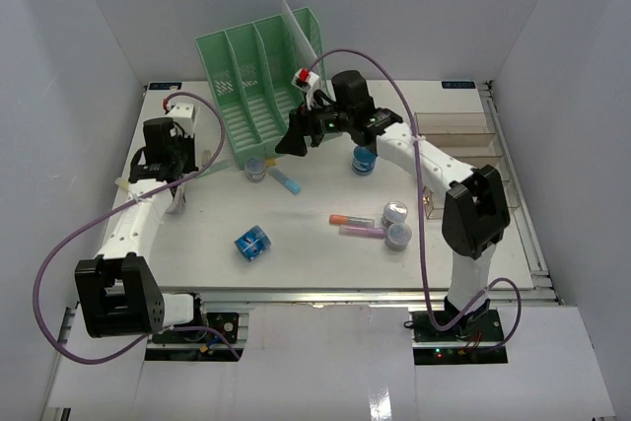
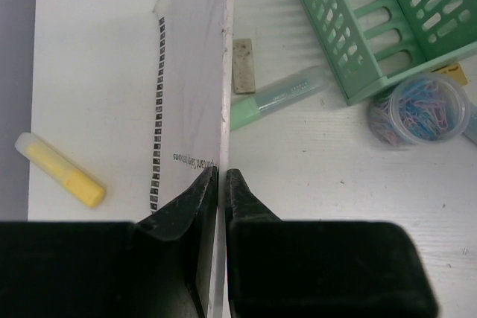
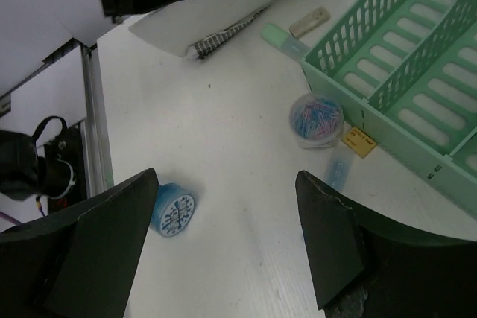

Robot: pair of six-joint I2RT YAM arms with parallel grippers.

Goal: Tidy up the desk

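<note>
Pinching a white sheet (image 2: 112, 72) edge-on, the left tool (image 2: 222, 173) is clamped nearly closed on it. The right tool (image 3: 227, 176) hangs wide apart above the table (image 1: 315, 263) — which spreads beneath both arms — near the green rack (image 1: 258, 76) and paperclip jar (image 3: 317, 119).

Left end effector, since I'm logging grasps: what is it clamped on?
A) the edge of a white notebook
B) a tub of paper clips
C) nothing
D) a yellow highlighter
A: in the wrist view, the left end effector is nearly shut, with the thin edge of the white notebook running between its fingers.
</note>
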